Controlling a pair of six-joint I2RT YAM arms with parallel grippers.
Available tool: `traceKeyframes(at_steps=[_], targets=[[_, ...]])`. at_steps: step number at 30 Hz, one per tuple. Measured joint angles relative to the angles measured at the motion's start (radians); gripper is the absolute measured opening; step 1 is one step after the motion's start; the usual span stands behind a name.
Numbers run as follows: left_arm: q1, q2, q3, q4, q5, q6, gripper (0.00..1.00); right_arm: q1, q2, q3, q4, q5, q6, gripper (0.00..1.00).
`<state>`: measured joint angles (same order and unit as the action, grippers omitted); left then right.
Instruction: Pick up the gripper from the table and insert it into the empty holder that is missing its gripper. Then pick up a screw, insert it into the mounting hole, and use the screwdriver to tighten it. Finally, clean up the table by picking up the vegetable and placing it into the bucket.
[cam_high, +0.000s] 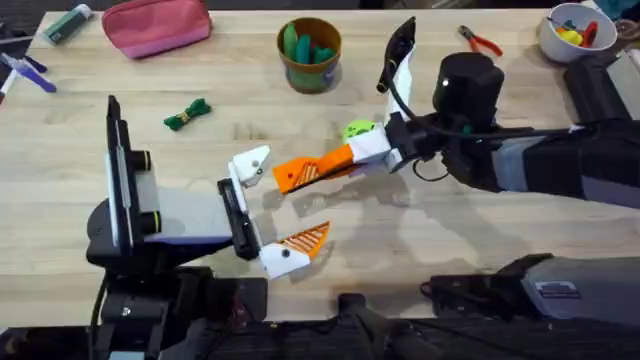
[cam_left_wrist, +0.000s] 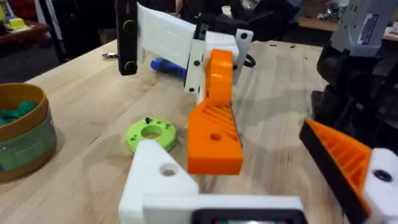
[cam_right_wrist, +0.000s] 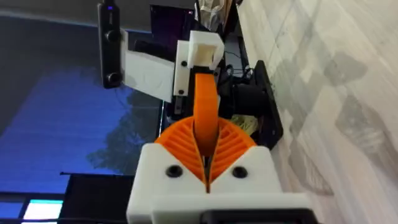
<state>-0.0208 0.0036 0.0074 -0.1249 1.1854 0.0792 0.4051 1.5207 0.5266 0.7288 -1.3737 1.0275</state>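
Bare white holder (cam_left_wrist: 155, 180), closest to the lens in your left wrist view: one finger of the left gripper (cam_high: 275, 205), carrying no pad, with a mounting hole visible on its face. The partner finger (cam_left_wrist: 342, 162) wears its orange ribbed pad. Left claw spread wide, holding nothing.

Right gripper (cam_high: 338, 164): reached across from the right side, pads clenched on the gripper (cam_high: 295, 175), the loose orange ribbed fingertip. The right wrist view confirms the grasp, with the piece pinched between both pads and projecting straight ahead toward the left arm.

Key relation: the piece's long axis runs along the line from your right claw to the empty holder (cam_high: 250, 165), free end leading. From overhead that end sits just beside the holder's tip. Whether they touch, you cannot tell. The holder lies directly beyond the free end, slightly toward the far side of the table.

Judgement: insertion step in hand, not yet seated. The right arm does the moving while the left presents the holder. Check alignment of the hole in the piece with the holder's hole.

Elsewhere:
- Green disc (cam_high: 358, 130) on the table behind the right claw.
- Vegetable (cam_high: 187, 114) lying well apart, far left.
- Bucket (cam_high: 310, 55) upright at the far edge.
- Screwdriver (cam_left_wrist: 163, 65) partly visible beyond the right claw.
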Motion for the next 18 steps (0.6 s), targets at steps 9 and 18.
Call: traceKeyframes(at_steps=[9, 18], targets=[[0.000, 0.000, 0.000, 0.000, 0.000, 0.000, 0.988, 0.012, 0.000, 0.000, 0.018, 0.044, 0.021, 0.012], [0.000, 0.000, 0.000, 0.000, 0.000, 0.000, 0.988, 0.033, 0.000, 0.000, 0.047, 0.069, 0.045, 0.012]])
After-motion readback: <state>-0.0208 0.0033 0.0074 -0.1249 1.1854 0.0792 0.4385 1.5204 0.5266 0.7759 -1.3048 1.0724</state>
